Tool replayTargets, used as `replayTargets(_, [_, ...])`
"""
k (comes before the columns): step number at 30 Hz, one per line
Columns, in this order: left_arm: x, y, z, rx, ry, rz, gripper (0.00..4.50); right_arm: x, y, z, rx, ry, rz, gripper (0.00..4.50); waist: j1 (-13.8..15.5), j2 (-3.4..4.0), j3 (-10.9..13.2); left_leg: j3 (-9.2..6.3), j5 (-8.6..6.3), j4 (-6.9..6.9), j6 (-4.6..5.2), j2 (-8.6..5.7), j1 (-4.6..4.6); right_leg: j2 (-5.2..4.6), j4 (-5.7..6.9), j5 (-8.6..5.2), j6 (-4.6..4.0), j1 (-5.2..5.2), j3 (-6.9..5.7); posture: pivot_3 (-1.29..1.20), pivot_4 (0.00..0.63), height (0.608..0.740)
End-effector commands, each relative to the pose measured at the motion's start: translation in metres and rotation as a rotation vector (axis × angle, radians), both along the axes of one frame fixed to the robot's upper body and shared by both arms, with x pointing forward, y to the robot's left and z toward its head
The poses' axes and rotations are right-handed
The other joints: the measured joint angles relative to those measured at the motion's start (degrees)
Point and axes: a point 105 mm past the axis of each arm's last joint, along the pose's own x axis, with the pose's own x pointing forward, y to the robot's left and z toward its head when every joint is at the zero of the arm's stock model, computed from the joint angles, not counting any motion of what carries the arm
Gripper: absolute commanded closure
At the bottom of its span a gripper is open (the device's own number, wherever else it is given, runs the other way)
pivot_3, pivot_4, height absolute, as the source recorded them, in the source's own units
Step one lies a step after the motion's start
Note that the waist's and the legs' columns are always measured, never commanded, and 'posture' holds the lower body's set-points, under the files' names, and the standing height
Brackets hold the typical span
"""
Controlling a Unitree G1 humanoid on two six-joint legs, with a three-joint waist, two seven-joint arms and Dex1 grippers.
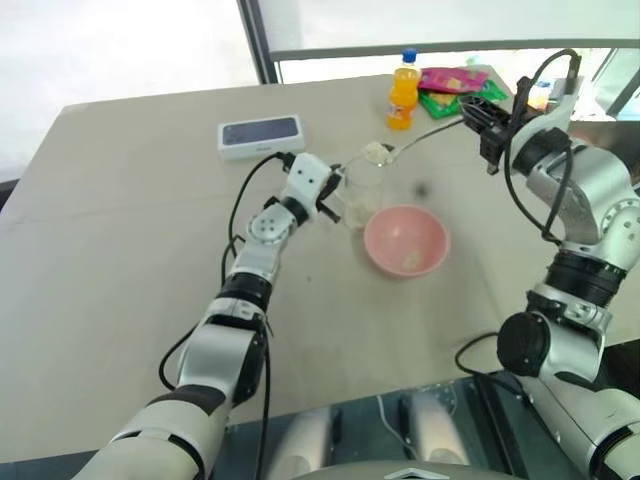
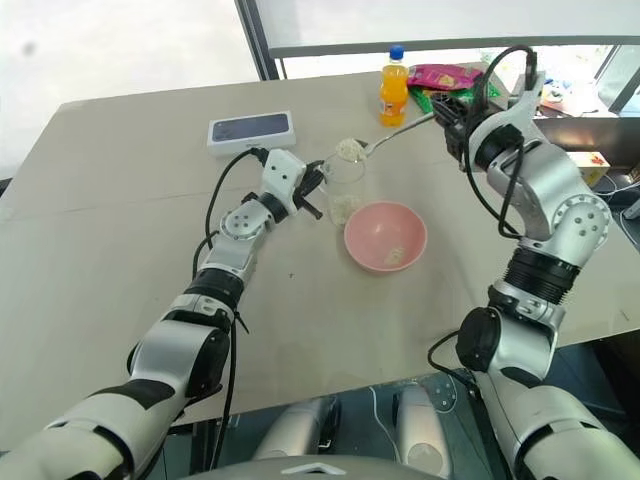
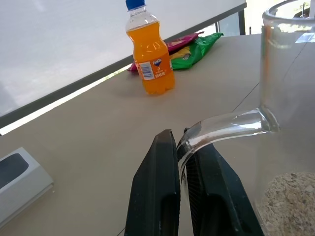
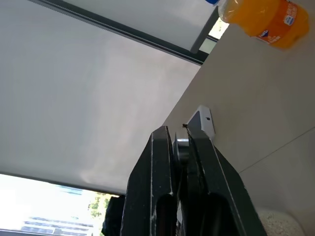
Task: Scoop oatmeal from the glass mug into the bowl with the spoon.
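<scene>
I see a clear, glossy glass mug (image 1: 362, 190) holding dry, flaky oatmeal (image 3: 290, 199), a shiny metal spoon (image 1: 415, 138), a smooth pink bowl (image 1: 405, 240), a glossy plastic bottle (image 1: 402, 91) and a matt beige table (image 1: 130, 260).
</scene>
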Motion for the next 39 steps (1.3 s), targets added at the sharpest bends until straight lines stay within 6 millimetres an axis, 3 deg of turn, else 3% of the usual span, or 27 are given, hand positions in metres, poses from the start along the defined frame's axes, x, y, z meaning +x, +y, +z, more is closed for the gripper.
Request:
replayTargets(1, [-0.001,0.002,-0.015,0.052,0.038,-0.004,4.45,-0.018,-0.003,0.013,0.003,-0.068,0.024,4.50,0.0,0.00,0.0,0.01,-0.01,0.00,0.01,0.00,0.01,0.00,0.00,0.00,0.00,0.01,0.00,0.00,0.150,0.740])
replayTargets(9, [-0.001,0.001,-0.017,0.069,0.044,-0.013,4.45,-0.035,-0.018,-0.010,-0.072,-0.005,0.006,4.50,0.0,-0.01,0.0,0.02,-0.10,0.01,0.21,0.00,0.10,0.00,-0.01,0.01,0.03,0.15,0.00,0.00,0.150,0.740])
replayTargets(18, [-0.001,-0.001,-0.018,0.076,0.044,-0.020,4.45,-0.033,-0.014,-0.029,-0.305,-0.022,-0.003,4.50,0.2,-0.01,0.0,0.10,-0.21,-0.10,0.45,0.01,0.92,0.04,-0.19,0.02,0.10,0.97,0.04,0.00,0.150,0.740])
replayTargets(28, [-0.001,0.001,-0.019,0.081,0.043,-0.018,4.45,-0.030,0.002,-0.018,-0.813,-0.303,0.010,4.50,0.2,-0.02,0.0,0.08,-0.23,-0.08,0.48,0.03,0.92,0.06,-0.37,0.07,0.18,1.06,0.01,0.00,0.150,0.740])
replayTargets(31, [-0.001,0.001,-0.020,0.080,0.044,-0.016,4.45,-0.033,0.015,-0.013,-0.962,-0.421,0.039,4.50,0.2,-0.02,0.0,0.06,-0.24,-0.09,0.48,0.03,0.91,0.06,-0.42,0.07,0.18,1.07,-0.01,0.00,0.150,0.740])
replayTargets(39, [-0.002,0.000,-0.023,0.068,0.051,-0.014,4.45,-0.048,0.043,-0.011,-1.128,-0.599,0.181,4.50,0.4,-0.04,0.0,0.01,-0.24,-0.10,0.47,0.04,0.89,0.05,-0.55,0.09,0.21,1.09,-0.06,0.00,0.150,0.740])
